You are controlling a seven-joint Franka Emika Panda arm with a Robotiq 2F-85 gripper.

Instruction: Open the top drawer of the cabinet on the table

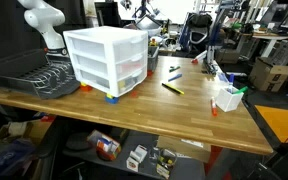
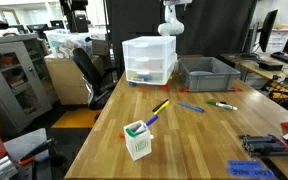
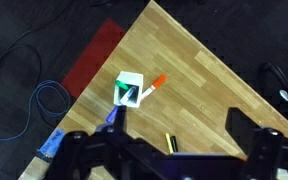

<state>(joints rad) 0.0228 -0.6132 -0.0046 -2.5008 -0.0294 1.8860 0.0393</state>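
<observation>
A lab or workshop: long wooden surface, cluttered shelf beneath, equipment-crowded benches behind, an office chair, blue cable loose on the dark floor.

White three-drawer cabinet upright on wooden table, top drawer shut.

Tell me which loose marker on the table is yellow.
The yellow marker, right of the orange marker in an exterior view; the blue marker and green marker lie to its right.

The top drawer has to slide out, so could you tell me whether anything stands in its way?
Nothing visible does. The top drawer faces bare table; the pens lie farther out, down on the tabletop.
</observation>
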